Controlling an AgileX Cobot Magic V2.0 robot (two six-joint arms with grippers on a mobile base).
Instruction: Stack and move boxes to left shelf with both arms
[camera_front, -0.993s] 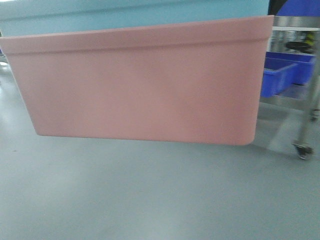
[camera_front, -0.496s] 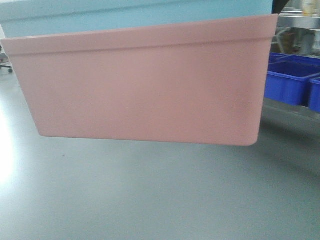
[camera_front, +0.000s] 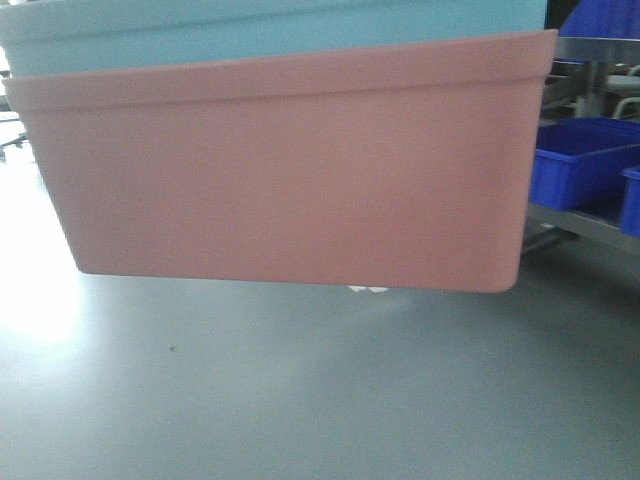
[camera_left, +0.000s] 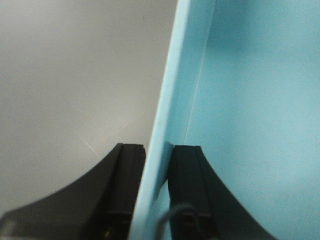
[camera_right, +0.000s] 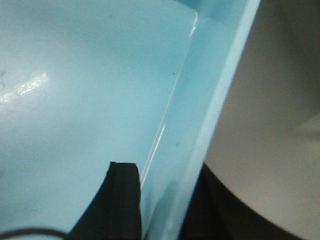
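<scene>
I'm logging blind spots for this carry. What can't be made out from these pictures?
- Front view: pink bin covers the upper middle, hiding what is behind it; blue bin cut off by the top edge.
- Front view, right edge: steel rack with dark blue crates cut off.
- Right wrist view: right gripper outer finger is dark behind the blue bin's wall.

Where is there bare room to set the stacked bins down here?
The grey floor below the salmon pink plastic bin, which holds the light blue plastic bin, is bare but for a white scrap. Crowded at right: dark blue plastic crates sit on the steel rack.
</scene>
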